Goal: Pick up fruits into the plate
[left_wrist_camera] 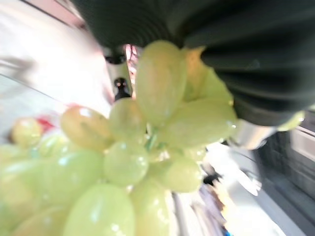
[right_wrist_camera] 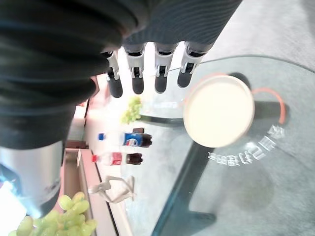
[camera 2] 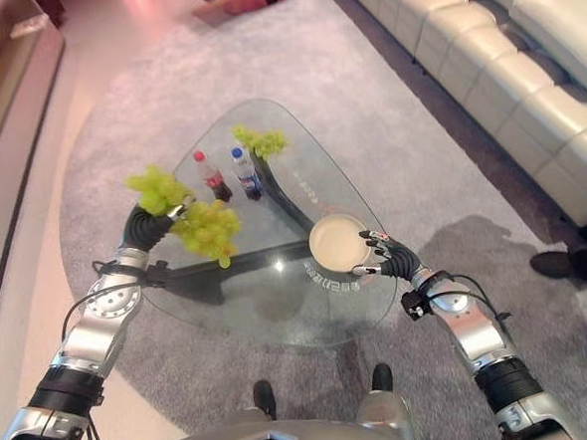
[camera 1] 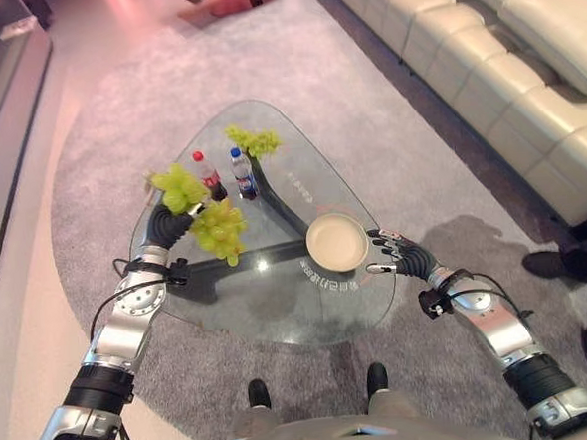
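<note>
My left hand (camera 1: 167, 226) is raised over the left side of the glass table (camera 1: 279, 311) and is shut on a bunch of green grapes (camera 1: 219, 230). The grapes hang in clumps on both sides of the hand and sit close before the left wrist camera (left_wrist_camera: 147, 147). A second, smaller grape bunch (camera 1: 254, 141) lies at the table's far end. The round cream plate (camera 1: 337, 242) rests near the table's right edge and has nothing on it. My right hand (camera 1: 400, 254) is just to the right of the plate's rim, with its fingers (right_wrist_camera: 138, 73) straight and open.
Two small drink bottles, one red-capped (camera 1: 206, 173) and one blue-capped (camera 1: 243, 173), stand between the grape bunches. A cream sofa (camera 1: 502, 48) runs along the right. A person's dark shoe (camera 1: 550, 262) is on the rug to the right of the table.
</note>
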Motion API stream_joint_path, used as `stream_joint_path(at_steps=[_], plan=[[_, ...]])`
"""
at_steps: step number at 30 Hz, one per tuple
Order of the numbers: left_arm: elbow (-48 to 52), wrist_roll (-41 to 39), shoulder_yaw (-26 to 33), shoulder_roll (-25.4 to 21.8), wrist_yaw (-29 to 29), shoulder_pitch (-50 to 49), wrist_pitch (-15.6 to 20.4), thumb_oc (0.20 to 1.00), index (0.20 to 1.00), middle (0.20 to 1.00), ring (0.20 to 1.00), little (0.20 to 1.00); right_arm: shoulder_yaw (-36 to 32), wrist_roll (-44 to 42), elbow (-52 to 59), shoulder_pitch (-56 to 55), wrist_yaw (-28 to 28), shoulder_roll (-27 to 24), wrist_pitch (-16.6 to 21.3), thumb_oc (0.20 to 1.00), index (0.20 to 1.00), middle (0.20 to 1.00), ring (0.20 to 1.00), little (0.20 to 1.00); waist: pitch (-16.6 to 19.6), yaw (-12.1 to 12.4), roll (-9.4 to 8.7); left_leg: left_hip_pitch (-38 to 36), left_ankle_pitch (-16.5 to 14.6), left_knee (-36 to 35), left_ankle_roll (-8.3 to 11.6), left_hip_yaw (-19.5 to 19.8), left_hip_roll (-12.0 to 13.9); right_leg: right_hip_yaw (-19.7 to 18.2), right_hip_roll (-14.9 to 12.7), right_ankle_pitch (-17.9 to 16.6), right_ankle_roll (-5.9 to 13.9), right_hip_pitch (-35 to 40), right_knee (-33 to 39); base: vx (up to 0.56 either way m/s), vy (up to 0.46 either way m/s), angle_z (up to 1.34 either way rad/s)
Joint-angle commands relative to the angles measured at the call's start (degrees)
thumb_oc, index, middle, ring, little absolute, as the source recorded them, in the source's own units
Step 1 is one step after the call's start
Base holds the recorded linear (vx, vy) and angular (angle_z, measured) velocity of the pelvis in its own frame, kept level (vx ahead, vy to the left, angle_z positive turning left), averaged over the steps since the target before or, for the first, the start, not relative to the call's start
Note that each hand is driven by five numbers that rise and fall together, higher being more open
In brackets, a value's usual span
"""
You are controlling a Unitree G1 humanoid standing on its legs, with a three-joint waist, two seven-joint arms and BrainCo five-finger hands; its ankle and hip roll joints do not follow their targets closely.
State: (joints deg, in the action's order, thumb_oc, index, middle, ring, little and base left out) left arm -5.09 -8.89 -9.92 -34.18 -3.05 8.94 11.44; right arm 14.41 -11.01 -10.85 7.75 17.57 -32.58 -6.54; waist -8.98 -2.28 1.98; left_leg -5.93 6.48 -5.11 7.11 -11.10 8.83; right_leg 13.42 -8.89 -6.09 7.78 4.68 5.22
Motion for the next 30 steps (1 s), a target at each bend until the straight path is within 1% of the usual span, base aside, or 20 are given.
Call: stream_joint_path(at_steps=[1, 2, 4, 5, 6, 8, 10, 12, 15, 16, 20, 22, 23, 25, 27, 28, 30], plan=[[2.2, -1.5, -3.0, -3.6, 4.0, 7.7, 2.8, 0.2, 0.2, 0.2, 0.2, 0.2, 3.9, -1.0, 3.0, 4.0, 6.9, -0.2, -3.8, 1.0, 1.0, 1.0, 1.0, 1.0, 3.1, 1.5, -2.15, 0.7, -5.6, 3.2, -0.41, -1.9, -0.4, 5.0, -2.9, 5.8, 0.55, 1.6, -5.4, 0.0, 0.0, 0.0], [2.8, -1.6, -3.5, -3.7, 4.9, 8.3, 3.0, 0.2, 0.2, 0.2, 0.2, 0.2, 4.6, -0.5, 2.8, 4.9, 7.8, -0.3, -4.8, 1.0, 1.0, 1.0, 1.0, 1.0, 3.4, 1.6, -2.19, 0.4, -5.6, 3.0, -0.41, -1.8, -0.4, 5.1, -2.9, 5.8, 0.59, 1.9, -5.1, 0.0, 0.0, 0.0], [4.4, -2.8, -5.2, -4.1, 6.6, 10.4, 1.8, 0.2, 0.2, 0.2, 0.2, 0.2, 6.9, 0.0, 1.8, 7.6, 9.2, -0.3, -6.9, 1.0, 1.0, 1.0, 1.0, 1.0, 4.0, 2.0, -2.39, -0.2, -5.8, 2.8, -0.35, -1.9, -0.3, 5.4, -2.9, 5.8, 0.61, 2.6, -4.8, 0.0, 0.0, 0.0], [4.7, -3.0, -5.9, -4.1, 7.2, 11.0, 1.6, 0.2, 0.2, 0.2, 0.2, 0.2, 7.6, 0.2, 1.4, 8.4, 9.6, -0.3, -7.2, 1.0, 1.0, 1.0, 1.0, 1.0, 4.2, 2.1, -2.45, -0.3, -5.8, 2.8, -0.35, -1.8, -0.3, 5.4, -2.9, 5.8, 0.6, 2.8, -4.7, 0.0, 0.0, 0.0], [5.9, -4.2, -8.0, -4.0, 8.2, 13.1, 0.3, 0.2, 0.2, 0.2, 0.2, 0.2, 10.2, -0.5, 0.5, 11.5, 9.0, 0.5, -9.1, 1.0, 1.0, 1.0, 1.0, 1.0, 4.7, 2.3, -2.57, -0.8, -6.0, 2.8, -0.33, -1.9, -0.2, 5.5, -3.0, 5.7, 0.63, 3.3, -4.5, 0.0, 0.0, 0.0], [6.4, -4.9, -9.5, -3.6, 9.2, 14.7, -0.6, 0.2, 0.2, 0.2, 0.2, 0.2, 11.8, -0.2, -0.4, 13.7, 8.4, 1.8, -10.4, 1.0, 1.0, 1.0, 1.0, 1.0, 4.9, 2.4, -2.68, -1.3, -6.1, 2.8, -0.37, -2.0, -0.2, 5.4, -3.0, 5.5, 0.65, 3.7, -4.1, 0.0, 0.0, 0.0], [6.4, -5.2, -10.2, -3.3, 10.1, 15.4, -0.8, 0.2, 0.2, 0.2, 0.2, 0.2, 12.6, -0.1, -0.7, 14.9, 7.9, 2.4, -10.7, 1.0, 1.0, 1.0, 1.0, 1.0, 5.1, 2.5, -2.7, -1.5, -6.2, 2.8, -0.36, -2.0, -0.2, 5.4, -3.0, 5.3, 0.67, 3.9, -3.8, 0.0, 0.0, 0.0], [7.4, -5.7, -11.7, -2.8, 11.7, 16.7, -1.7, 0.2, 0.2, 0.2, 0.2, 0.2, 14.5, -0.1, -0.9, 17.7, 5.8, 4.0, -12.4, 1.0, 1.0, 1.0, 1.0, 1.0, 5.4, 2.7, -2.62, -1.8, -6.3, 2.7, -0.36, -2.2, -0.1, 5.3, -3.0, 5.1, 0.77, 4.2, -3.3, 0.0, 0.0, 0.0], [8.0, -6.6, -12.6, -2.5, 11.8, 17.7, -3.3, 0.2, 0.2, 0.2, 0.2, 0.2, 15.3, -3.9, -0.8, 19.7, 4.6, 5.1, -14.3, 1.0, 1.0, 1.0, 1.0, 1.0, 5.5, 2.7, -2.53, -2.0, -6.4, 2.7, -0.36, -2.2, 0.0, 5.1, -2.9, 5.2, 0.71, 4.2, -3.4, 0.0, 0.0, 0.0], [7.9, -7.3, -13.1, -2.1, 12.3, 18.0, -3.5, 0.2, 0.2, 0.2, 0.2, 0.2, 15.7, -5.3, -0.8, 20.8, 2.5, 6.4, -15.4, 1.0, 1.0, 1.0, 1.0, 1.0, 5.6, 2.7, -2.47, -2.0, -6.6, 2.9, -0.41, -2.2, 0.0, 4.7, -2.7, 5.5, 0.57, 4.2, -3.6, 0.0, 0.0, 0.0], [8.8, -8.1, -14.7, -0.3, 13.0, 18.4, -5.2, 0.2, 0.2, 0.2, 0.2, 0.2, 16.5, -8.0, -2.8, 23.4, -3.5, 10.3, -16.3, 1.0, 1.0, 1.0, 1.0, 1.0, 5.6, 3.1, -2.31, -2.0, -6.9, 3.5, -0.57, -2.1, 0.3, 4.4, -2.5, 6.1, 0.26, 4.1, -4.4, 0.0, 0.0, 0.0], [8.9, -8.3, -15.1, 0.3, 13.3, 18.4, -5.7, 0.2, 0.2, 0.2, 0.2, 0.2, 16.7, -8.3, -3.2, 24.1, -4.5, 11.1, -16.7, 1.0, 1.0, 1.0, 1.0, 1.0, 5.6, 3.2, -2.29, -2.1, -7.0, 3.6, -0.6, -2.1, 0.4, 4.4, -2.4, 6.2, 0.19, 4.2, -4.3, 0.0, 0.0, 0.0], [9.1, -8.9, -15.5, 1.0, 13.6, 18.4, -6.2, 0.2, 0.2, 0.2, 0.2, 0.2, 17.1, -9.0, -3.8, 25.2, -5.9, 12.2, -17.1, 1.0, 1.0, 1.0, 1.0, 1.0, 5.6, 3.4, -2.24, -2.3, -7.1, 3.7, -0.66, -2.1, 0.5, 4.4, -2.4, 6.3, 0.06, 4.5, -4.2, 0.0, 0.0, 0.0], [9.1, -9.0, -15.5, 1.1, 13.7, 18.4, -6.2, 0.2, 0.2, 0.2, 0.2, 0.2, 17.1, -9.1, -3.8, 25.2, -6.1, 12.2, -17.1, 1.0, 1.0, 1.0, 1.0, 1.0, 5.6, 3.4, -2.23, -2.4, -7.1, 3.7, -0.66, -2.0, 0.5, 4.4, -2.4, 6.3, 0.05, 4.6, -4.2, 0.0, 0.0, 0.0], [9.3, -8.8, -16.2, 2.1, 14.0, 18.4, -6.8, 0.2, 0.2, 0.2, 0.2, 0.2, 17.4, -10.2, -4.0, 26.3, -7.4, 13.4, -17.7, 1.0, 1.0, 1.0, 1.0, 1.0, 5.6, 3.7, -2.2, -2.4, -7.2, 3.9, -0.61, -2.0, 0.7, 4.4, -2.4, 6.4, 0.0, 4.9, -4.2, 0.0, 0.0, 0.0], [9.6, -9.0, -16.8, 2.6, 14.1, 18.8, -7.7, 0.2, 0.2, 0.2, 0.2, 0.2, 17.8, -11.1, -3.8, 27.1, -8.8, 14.1, -18.1, 1.0, 1.0, 1.0, 1.0, 1.0, 5.7, 3.8, -2.22, -2.3, -7.2, 4.0, -0.5, -2.0, 0.8, 4.5, -2.4, 6.4, 0.02, 4.9, -4.2, 0.0, 0.0, 0.0], [9.4, -9.5, -17.3, 2.9, 14.0, 19.4, -8.2, 0.2, 0.2, 0.2, 0.2, 0.2, 18.0, -12.3, -3.6, 28.1, -9.8, 14.8, -18.5, 1.0, 1.0, 1.0, 1.0, 1.0, 5.7, 4.0, -2.28, -2.2, -7.2, 4.1, -0.45, -2.0, 0.9, 4.7, -2.5, 6.4, 0.02, 4.9, -4.1, 0.0, 0.0, 0.0]])
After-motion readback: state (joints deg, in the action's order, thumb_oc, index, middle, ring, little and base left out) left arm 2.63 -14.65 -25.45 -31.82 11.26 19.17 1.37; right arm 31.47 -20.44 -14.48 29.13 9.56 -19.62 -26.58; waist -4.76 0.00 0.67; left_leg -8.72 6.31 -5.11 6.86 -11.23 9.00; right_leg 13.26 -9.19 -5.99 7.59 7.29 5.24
